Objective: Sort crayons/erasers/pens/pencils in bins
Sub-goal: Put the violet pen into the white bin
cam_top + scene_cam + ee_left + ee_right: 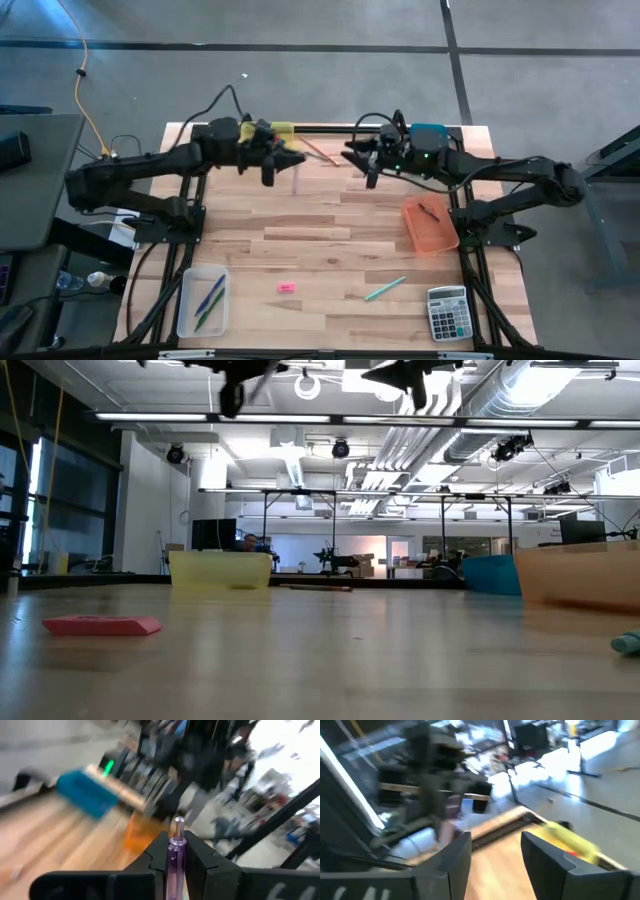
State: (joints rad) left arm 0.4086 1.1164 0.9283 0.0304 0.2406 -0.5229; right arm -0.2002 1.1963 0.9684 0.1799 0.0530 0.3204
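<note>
The orange bin (431, 226) at 3 o'clock holds one dark stick; the clear bin (202, 300) at 7 o'clock holds blue and green ones. A pink eraser (287, 288) lies at 6 o'clock on the surface (320, 230). Both arms are raised at 12 o'clock: left fingers (200, 862) grip a purple pen (175, 855), right fingers (545, 852) are spread, empty.

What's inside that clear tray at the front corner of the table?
The clear tray holds a couple of thin sticks, one blue, one green, lying side by side. Nothing covers them; whether they are pens or pencils can't be told.
</note>
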